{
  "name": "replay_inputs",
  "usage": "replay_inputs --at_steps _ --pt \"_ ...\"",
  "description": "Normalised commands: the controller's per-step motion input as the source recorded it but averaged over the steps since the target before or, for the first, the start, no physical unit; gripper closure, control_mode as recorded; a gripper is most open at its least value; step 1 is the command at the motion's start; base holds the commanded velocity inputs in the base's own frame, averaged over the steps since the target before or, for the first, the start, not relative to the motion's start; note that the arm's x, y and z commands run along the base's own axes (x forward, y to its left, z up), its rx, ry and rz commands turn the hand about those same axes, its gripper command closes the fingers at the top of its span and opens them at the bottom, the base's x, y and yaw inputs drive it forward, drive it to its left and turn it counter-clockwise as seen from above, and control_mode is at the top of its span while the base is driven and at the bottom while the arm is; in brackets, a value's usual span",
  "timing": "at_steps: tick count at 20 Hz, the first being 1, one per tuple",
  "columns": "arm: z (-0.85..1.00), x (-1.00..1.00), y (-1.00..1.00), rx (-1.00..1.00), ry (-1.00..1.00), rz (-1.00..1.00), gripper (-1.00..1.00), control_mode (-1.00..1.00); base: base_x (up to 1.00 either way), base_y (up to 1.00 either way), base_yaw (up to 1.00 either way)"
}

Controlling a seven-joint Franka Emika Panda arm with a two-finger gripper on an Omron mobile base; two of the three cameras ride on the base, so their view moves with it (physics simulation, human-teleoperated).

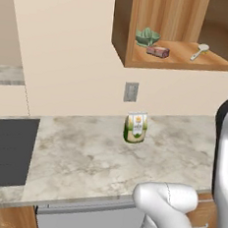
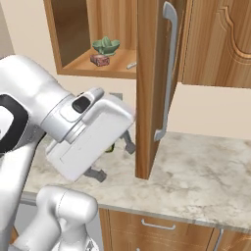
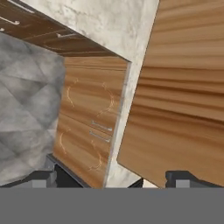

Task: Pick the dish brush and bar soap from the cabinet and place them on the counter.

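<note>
White arm hanging low over the counter (image 2: 206,166), beside the open cabinet (image 2: 147,88) door.
Gripper (image 2: 113,159) fingers spread wide, holding nothing; bar soap (image 1: 158,51) and dish brush (image 1: 199,51) on the shelf.

In the right base view the open door (image 2: 156,88) of the cabinet (image 2: 73,39) is hiding most of the dish brush (image 2: 131,65), leaving only a short pale sliver showing past the door's edge, and the robot's own white hand is covering much of the gripper (image 2: 112,159), so its two dark fingers are only partly showing. The bar soap (image 2: 100,60) is appearing too small there to tell its surface detail. In the left base view the picture's edges are cutting off the cabinet's top and right side, and the print on the green-and-orange packet (image 1: 136,127) is too blurred to read.
</note>
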Motion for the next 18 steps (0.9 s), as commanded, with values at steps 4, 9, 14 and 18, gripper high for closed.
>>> replay_inputs --at_steps 4,9,14,18 --pt "-0.1 -0.04 0.0 -0.14 -0.1 0.09 -1.0 -1.0 0.0 0.0 0.0" --pt "0.09 -0.14 0.36 -0.17 -0.09 0.07 -1.0 -1.0 0.0 0.0 0.0" --pt "0.16 0.12 0.94 -0.19 -0.11 0.0 -1.0 -1.0 0.0 0.0 0.0" --pt "-0.13 0.51 0.45 0.17 -0.29 -0.06 -1.0 -1.0 0.0 0.0 0.0"
